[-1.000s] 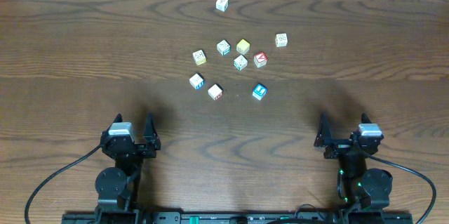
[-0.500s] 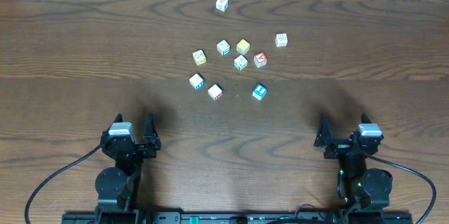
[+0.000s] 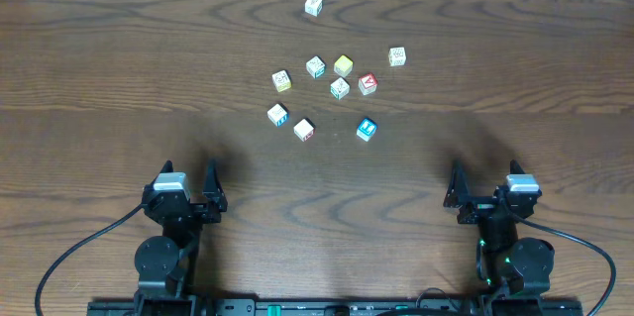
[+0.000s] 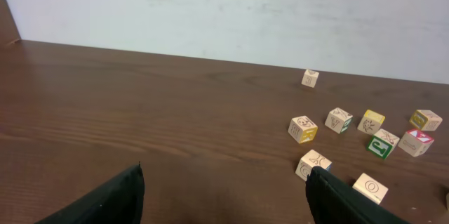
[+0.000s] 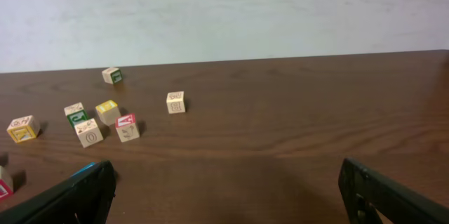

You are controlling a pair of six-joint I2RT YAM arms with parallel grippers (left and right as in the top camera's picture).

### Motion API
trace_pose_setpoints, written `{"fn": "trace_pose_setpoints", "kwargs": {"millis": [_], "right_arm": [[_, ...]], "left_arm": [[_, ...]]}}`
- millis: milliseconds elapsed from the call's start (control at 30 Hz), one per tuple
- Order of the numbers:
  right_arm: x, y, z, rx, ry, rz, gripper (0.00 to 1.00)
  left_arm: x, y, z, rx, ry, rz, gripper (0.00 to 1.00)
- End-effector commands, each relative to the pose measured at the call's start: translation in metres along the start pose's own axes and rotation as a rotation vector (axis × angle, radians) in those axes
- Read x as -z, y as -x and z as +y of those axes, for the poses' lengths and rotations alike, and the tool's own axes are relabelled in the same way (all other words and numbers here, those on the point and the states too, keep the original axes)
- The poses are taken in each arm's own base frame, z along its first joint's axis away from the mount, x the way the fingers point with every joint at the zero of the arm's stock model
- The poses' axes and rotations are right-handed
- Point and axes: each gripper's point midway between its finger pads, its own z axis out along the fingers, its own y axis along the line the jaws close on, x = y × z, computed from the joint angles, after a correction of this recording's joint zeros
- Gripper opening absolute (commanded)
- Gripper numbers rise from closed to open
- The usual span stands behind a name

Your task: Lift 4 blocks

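Loosely scattered blocks (image 3: 315,66), yellow cube (image 3: 344,64), red cube (image 3: 368,83) among them, left claw (image 3: 186,182), right claw (image 3: 485,187) both wide

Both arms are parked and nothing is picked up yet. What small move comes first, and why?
Probably extend the left gripper, open and empty, forward toward the nearest cream block. It lies untouched on the table, closer to that arm.

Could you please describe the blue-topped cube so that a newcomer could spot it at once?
On the wooden table, small cubes cluster around the middle. The blue-topped cube lies at the cluster's near right corner, on the robot's side; it alone has a bright blue top.
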Motion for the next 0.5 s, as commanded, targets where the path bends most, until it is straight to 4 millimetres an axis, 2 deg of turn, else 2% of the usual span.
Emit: {"fn": "trace_pose_setpoints", "kwargs": {"millis": [0,467], "right_arm": [[-0.0002,-0.0022,-0.0003,0.016,0.000,0.008,0.99],[-0.0002,-0.0022,-0.0003,0.016,0.000,0.008,0.99]], "left_arm": [[-0.0013,-0.0180,0.0019,0.003,0.006,0.055,0.74],[-0.0012,-0.0179,0.0032,-0.016,0.014,0.055,0.74]]}}
